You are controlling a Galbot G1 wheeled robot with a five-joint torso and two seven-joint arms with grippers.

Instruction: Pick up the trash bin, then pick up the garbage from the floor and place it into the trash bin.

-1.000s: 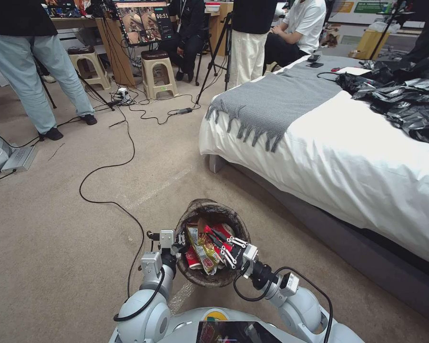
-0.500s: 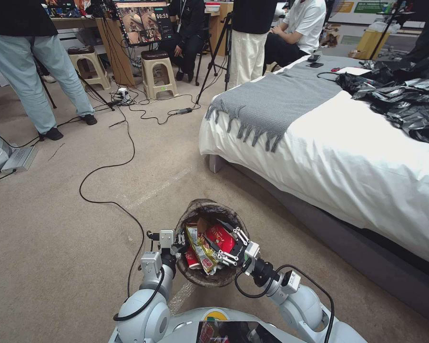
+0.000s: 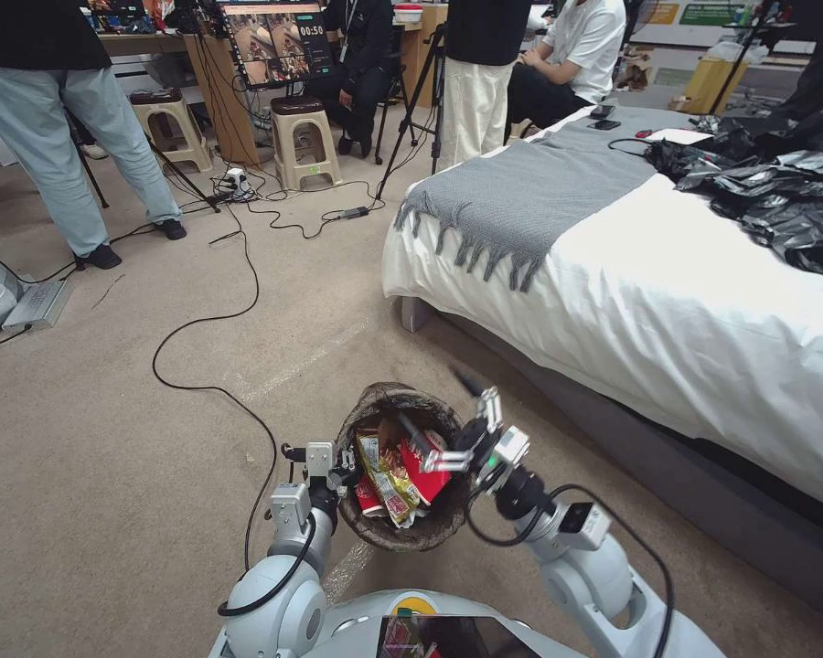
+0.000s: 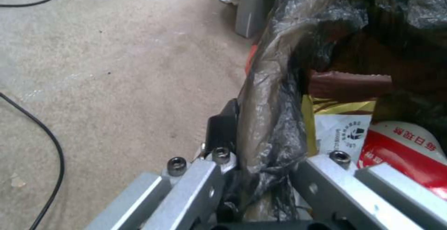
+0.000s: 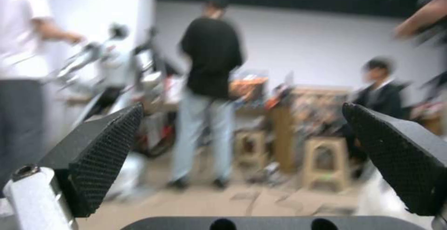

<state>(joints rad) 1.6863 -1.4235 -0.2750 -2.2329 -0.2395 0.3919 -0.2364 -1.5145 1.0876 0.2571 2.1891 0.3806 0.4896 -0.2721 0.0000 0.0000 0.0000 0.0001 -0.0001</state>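
1. Head view: the trash bin [image 3: 400, 466] hangs off the carpeted floor [image 3: 110, 439] just in front of the robot's chest, near the foot-end corner of the bed [image 3: 668, 302]. The left gripper [image 3: 338, 468] is clamped on the bin's left rim, over the dark bag liner. The bin is roughly upright, its long axis near vertical and its mouth facing up toward the camera. Inside lies the garbage [image 3: 395, 466]: a red-and-white paper cup and yellow snack wrappers, packed close to the rim. The right gripper [image 3: 466, 428] is well above the bin's right rim, fingers spread wide with nothing between them. As I judge it, the bin is picked up and several pieces are already in it; the stretch of floor in sight carries only a black cable [image 3: 201, 356], so little or nothing looks left here.

2. Left wrist view: the left gripper [image 4: 261, 174] pinches the rim of the trash bin [image 4: 275, 94], the crumpled liner bunched between its fingers. Just past the rim sit a yellow wrapper, a white printed packet and the red cup of the garbage [image 4: 400, 149], with bare carpeted floor [image 4: 102, 69] beside and below.

3. Right wrist view: the right gripper [image 5: 242, 153] is wide open and empty, pointing out level into the room.
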